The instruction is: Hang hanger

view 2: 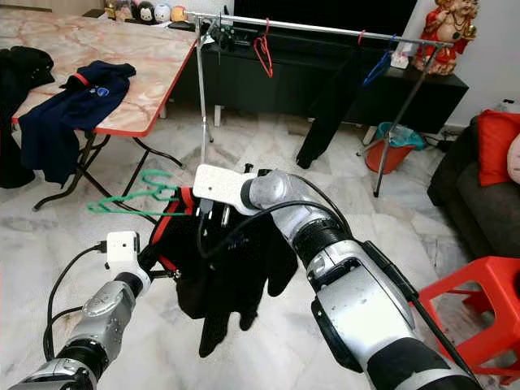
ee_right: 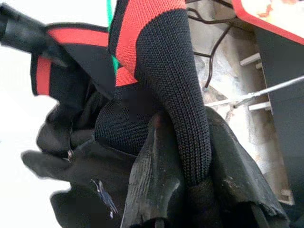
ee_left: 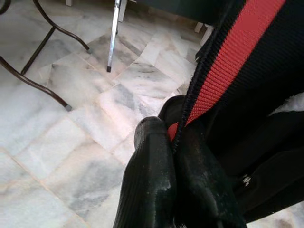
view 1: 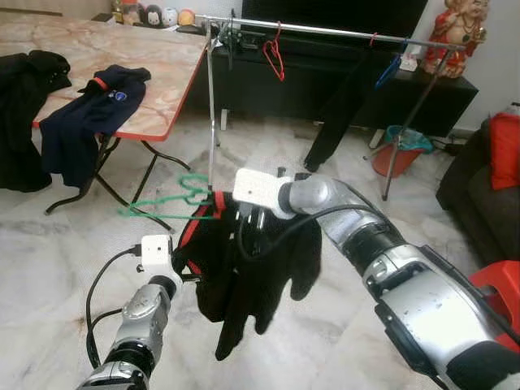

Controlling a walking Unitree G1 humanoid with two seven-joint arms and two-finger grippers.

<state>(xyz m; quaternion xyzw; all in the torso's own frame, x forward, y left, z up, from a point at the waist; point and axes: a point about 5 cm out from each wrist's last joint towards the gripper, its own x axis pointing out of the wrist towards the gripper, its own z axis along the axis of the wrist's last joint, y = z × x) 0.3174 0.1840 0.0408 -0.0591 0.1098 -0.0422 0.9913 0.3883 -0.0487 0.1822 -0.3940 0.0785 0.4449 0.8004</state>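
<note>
A black jacket (view 1: 252, 276) with red knit trim hangs in the air between both grippers. My left gripper (ee_left: 173, 137) is shut on the red-and-black trim (ee_left: 223, 61) at the jacket's left edge. My right gripper (ee_right: 187, 183) is shut on a knit band (ee_right: 166, 61) at the jacket's top, its fingers buried in cloth. A green hanger (view 1: 166, 203) sticks out leftward from the jacket's collar, one end hidden in the fabric. Beyond stands a clothes rack with a silver rail (view 1: 325, 31) carrying a red hanger (view 1: 275, 55) and a blue hanger (view 1: 388, 71).
A folding table (view 1: 162, 73) at the left holds a dark blue shirt (view 1: 89, 114) and a black garment (view 1: 20, 122). A black garment (view 1: 337, 114) hangs on the rack. An orange bucket (view 1: 398, 154), a sofa (view 1: 479, 195) and a red stool (view 1: 500, 284) stand on the right.
</note>
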